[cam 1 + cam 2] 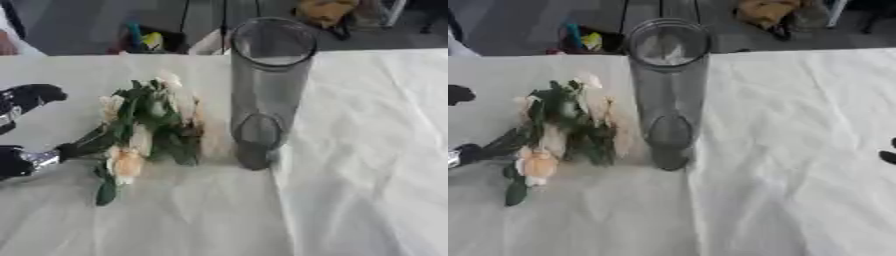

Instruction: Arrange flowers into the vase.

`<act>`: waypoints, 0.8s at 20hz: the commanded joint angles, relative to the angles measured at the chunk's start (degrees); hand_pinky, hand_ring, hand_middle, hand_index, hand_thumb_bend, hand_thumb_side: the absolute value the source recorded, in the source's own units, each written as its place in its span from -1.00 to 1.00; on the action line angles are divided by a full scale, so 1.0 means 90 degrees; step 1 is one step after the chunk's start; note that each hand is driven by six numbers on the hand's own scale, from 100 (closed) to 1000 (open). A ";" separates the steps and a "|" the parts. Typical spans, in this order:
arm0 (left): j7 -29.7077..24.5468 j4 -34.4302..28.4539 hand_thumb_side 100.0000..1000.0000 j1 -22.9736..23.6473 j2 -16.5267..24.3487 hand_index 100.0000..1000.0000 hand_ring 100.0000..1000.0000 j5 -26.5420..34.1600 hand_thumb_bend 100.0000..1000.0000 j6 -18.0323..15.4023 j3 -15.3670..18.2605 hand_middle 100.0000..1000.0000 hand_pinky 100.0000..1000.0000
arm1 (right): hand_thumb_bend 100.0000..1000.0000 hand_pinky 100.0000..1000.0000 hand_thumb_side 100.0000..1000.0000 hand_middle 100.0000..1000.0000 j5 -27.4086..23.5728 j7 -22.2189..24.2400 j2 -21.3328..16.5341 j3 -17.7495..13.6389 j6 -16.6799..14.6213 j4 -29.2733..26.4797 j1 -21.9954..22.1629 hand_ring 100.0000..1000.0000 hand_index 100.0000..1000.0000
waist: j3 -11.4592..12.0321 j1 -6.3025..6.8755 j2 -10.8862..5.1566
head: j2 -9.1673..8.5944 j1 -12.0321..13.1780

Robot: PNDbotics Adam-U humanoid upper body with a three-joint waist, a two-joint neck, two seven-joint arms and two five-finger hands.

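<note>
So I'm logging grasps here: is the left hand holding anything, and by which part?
No: the left hand is at the stem end of the flower bunch, but its fingers are spread wide open.

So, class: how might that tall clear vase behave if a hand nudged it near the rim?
The vase is tall and narrow with a small base, so it would probably tip rather than slide. It looks like empty glass, so likely fragile and slippery.

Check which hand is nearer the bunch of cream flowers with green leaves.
Left. The left hand touches the bunch of cream flowers at the stems; the right hand barely shows at the far right edge.
</note>
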 commanded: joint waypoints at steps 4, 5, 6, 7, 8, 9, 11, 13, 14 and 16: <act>-0.0543 0.0453 0.68 -0.0347 0.0218 1.00 0.81 -0.0119 0.15 -0.0098 -0.0069 0.96 0.73 | -1.00 0.35 1.00 0.39 0.0006 0.0068 0.0008 0.0050 0.0004 -0.0088 -0.0030 0.54 0.74 | -0.0029 0.0009 -0.0172 | -0.0114 0.0058; -0.0610 0.0535 0.66 -0.0394 0.0204 1.00 0.81 -0.0147 0.18 -0.0119 -0.0080 0.96 0.73 | -1.00 0.35 1.00 0.39 0.0005 0.0074 0.0010 0.0053 0.0006 -0.0088 -0.0032 0.54 0.74 | -0.0032 0.0008 -0.0167 | -0.0121 0.0060; -0.0661 0.0612 0.64 -0.0437 0.0190 1.00 0.80 -0.0188 0.18 -0.0140 -0.0095 0.95 0.72 | -1.00 0.35 1.00 0.39 0.0006 0.0085 0.0016 0.0059 0.0011 -0.0088 -0.0037 0.54 0.74 | -0.0033 0.0007 -0.0161 | -0.0128 0.0060; -0.0689 0.0671 0.60 -0.0469 0.0176 1.00 0.79 -0.0238 0.16 -0.0161 -0.0111 0.94 0.71 | -1.00 0.35 1.00 0.39 0.0007 0.0096 0.0023 0.0064 0.0018 -0.0088 -0.0043 0.54 0.74 | -0.0035 0.0005 -0.0153 | -0.0136 0.0061; -0.0696 0.0708 0.54 -0.0486 0.0161 1.00 0.78 -0.0291 0.12 -0.0182 -0.0128 0.92 0.69 | -1.00 0.35 1.00 0.39 0.0007 0.0104 0.0033 0.0066 0.0025 -0.0088 -0.0049 0.54 0.74 | -0.0038 0.0003 -0.0145 | -0.0145 0.0058; -0.0687 0.0727 0.50 -0.0493 0.0143 1.00 0.77 -0.0335 0.10 -0.0200 -0.0147 0.92 0.69 | -1.00 0.35 1.00 0.39 0.0009 0.0110 0.0041 0.0066 0.0029 -0.0088 -0.0053 0.54 0.74 | -0.0042 0.0000 -0.0137 | -0.0153 0.0055; -0.0642 0.0740 0.47 -0.0500 0.0103 1.00 0.76 -0.0409 0.07 -0.0223 -0.0182 0.91 0.68 | -1.00 0.35 1.00 0.39 0.0011 0.0117 0.0054 0.0066 0.0033 -0.0088 -0.0060 0.54 0.74 | -0.0047 -0.0004 -0.0126 | -0.0163 0.0047; -0.0588 0.0746 0.40 -0.0517 0.0055 1.00 0.73 -0.0463 0.02 -0.0239 -0.0230 0.88 0.64 | -1.00 0.35 1.00 0.38 0.0011 0.0126 0.0062 0.0072 0.0044 -0.0088 -0.0071 0.54 0.74 | -0.0045 -0.0011 -0.0117 | -0.0174 0.0035; -0.0546 0.0752 0.37 -0.0530 0.0029 1.00 0.68 -0.0497 -0.02 -0.0239 -0.0254 0.82 0.60 | -1.00 0.35 1.00 0.38 0.0008 0.0134 0.0065 0.0075 0.0051 -0.0088 -0.0076 0.54 0.74 | -0.0045 -0.0014 -0.0115 | -0.0181 0.0032; -0.0398 0.0760 0.35 -0.0557 -0.0002 1.00 0.65 -0.0643 -0.03 -0.0238 -0.0300 0.78 0.58 | -1.00 0.35 1.00 0.38 0.0003 0.0149 0.0066 0.0078 0.0060 -0.0088 -0.0083 0.54 0.74 | -0.0045 -0.0014 -0.0113 | -0.0188 0.0036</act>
